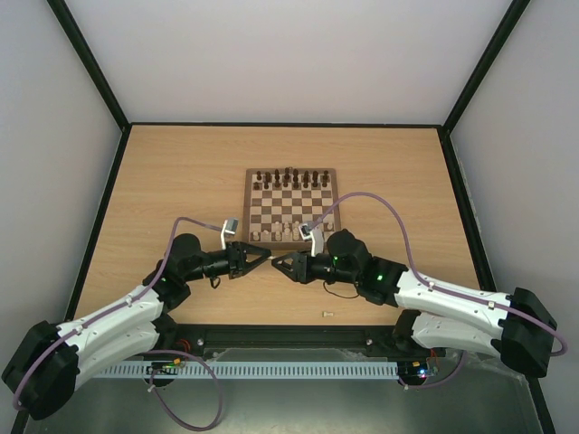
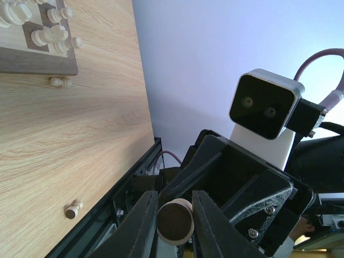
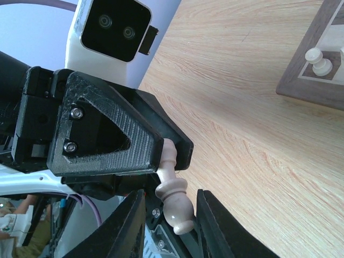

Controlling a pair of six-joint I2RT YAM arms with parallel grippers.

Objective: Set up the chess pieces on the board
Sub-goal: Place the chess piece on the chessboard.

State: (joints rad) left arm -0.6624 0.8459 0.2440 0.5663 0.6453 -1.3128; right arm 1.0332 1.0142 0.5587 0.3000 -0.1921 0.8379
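Pale walls (image 1: 271,54) enclose a light-wood table (image 1: 181,181) — black-edged, evenly lit.

chessboard (image 1: 291,208) on table (image 1: 163,181), some pale pieces (image 1: 327,315) apart

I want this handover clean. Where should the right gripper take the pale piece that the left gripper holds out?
Grip the pale piece by its rounded free end, past the collar: the left gripper clamps the base end, so only that part is clear. Come in along the piece's axis, opposite the left gripper, with the right gripper straddling the bulb.
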